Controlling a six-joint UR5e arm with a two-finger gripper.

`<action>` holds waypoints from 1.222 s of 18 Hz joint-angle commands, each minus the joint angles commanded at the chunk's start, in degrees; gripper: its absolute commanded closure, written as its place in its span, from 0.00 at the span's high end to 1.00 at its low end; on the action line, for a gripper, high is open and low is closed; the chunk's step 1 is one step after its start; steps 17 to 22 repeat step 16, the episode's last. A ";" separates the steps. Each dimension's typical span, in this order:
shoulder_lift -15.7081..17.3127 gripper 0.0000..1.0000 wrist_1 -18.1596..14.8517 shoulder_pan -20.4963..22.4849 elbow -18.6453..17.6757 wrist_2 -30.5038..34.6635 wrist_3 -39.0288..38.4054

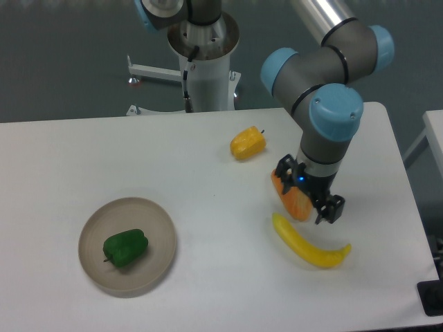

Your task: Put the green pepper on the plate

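Observation:
The green pepper (125, 247) is small, glossy and dark green. It lies on the round beige-grey plate (97, 273) at the front left of the table, at about the plate's centre. My gripper (309, 191) is far to the right of the plate, low over the table, with its jaws apart. It hangs over an orange wedge (293, 200), which shows between and beside the fingers. I cannot tell whether the fingers touch the wedge. Nothing is held.
A yellow pepper (248, 142) lies behind and left of the gripper. A yellow banana (309, 248) lies just in front of the gripper. The arm's base column (205, 62) stands at the table's back edge. The table's right edge is near the gripper.

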 joint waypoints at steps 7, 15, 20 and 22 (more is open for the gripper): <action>-0.35 1.00 -0.97 0.09 -0.79 -2.20 2.37; -0.62 1.00 -0.71 0.09 -0.79 -3.25 2.37; -0.70 1.00 -0.71 0.09 -0.79 -3.34 2.46; -0.70 1.00 -0.71 0.09 -0.79 -3.34 2.46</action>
